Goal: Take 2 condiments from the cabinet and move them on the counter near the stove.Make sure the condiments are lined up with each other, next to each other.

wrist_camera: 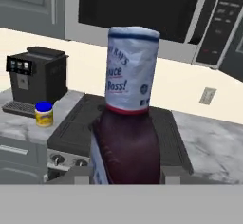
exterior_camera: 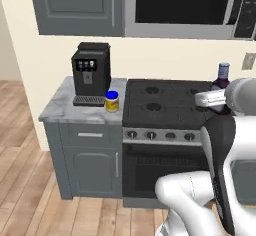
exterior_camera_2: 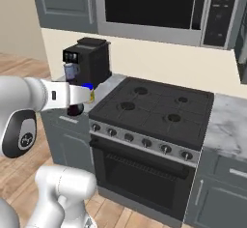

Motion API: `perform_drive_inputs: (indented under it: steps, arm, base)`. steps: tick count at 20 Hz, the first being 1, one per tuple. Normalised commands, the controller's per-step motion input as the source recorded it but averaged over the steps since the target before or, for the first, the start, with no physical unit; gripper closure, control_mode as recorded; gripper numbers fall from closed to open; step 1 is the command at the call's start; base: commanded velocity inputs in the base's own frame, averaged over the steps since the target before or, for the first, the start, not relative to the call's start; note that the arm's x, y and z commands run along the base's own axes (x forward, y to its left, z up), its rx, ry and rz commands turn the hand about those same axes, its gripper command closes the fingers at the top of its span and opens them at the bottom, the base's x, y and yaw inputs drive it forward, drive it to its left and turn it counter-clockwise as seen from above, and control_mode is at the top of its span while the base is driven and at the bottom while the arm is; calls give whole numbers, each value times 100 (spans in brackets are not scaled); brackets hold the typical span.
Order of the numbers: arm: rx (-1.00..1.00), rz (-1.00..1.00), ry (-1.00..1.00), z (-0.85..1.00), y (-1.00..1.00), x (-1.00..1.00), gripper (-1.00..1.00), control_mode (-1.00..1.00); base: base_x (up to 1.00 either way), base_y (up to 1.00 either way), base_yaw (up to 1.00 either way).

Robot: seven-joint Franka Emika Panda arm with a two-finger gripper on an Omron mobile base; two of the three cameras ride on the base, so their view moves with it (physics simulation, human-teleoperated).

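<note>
Your claw (wrist_camera: 124, 173) is pinching the dark sauce bottle (wrist_camera: 124, 123), its two fingers pressed against the lower body on either side; the bottle stands upright in the grip, white-and-blue label wrapped round its neck. In the left base view the bottle (exterior_camera: 221, 82) hangs in the air over the right side of the black gas stove (exterior_camera: 167, 102), clear of the grates. The yellow jar with the blue lid (exterior_camera: 112, 101) sits on the narrow marble worktop (exterior_camera: 60, 105), at its right edge just beside the stove and right of the black coffee machine (exterior_camera: 90, 72). Jar and bottle are well apart. The dark grey cabinet (exterior_camera: 75, 5) above the coffee machine has its door closed.
</note>
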Motion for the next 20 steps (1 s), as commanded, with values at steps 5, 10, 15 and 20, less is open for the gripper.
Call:
perform_drive_inputs:
  steps: [5,10,15,20]
  arm:
    - [0,0,0,0,0,0,100,100]
    - [0,0,0,0,0,0,100,100]
    - [0,0,0,0,0,0,100,100]
    - [0,0,0,0,0,0,100,100]
  base:
    - [76,67,3]
    - [19,92,0]
    - [7,85,0]
    - [53,27,0]
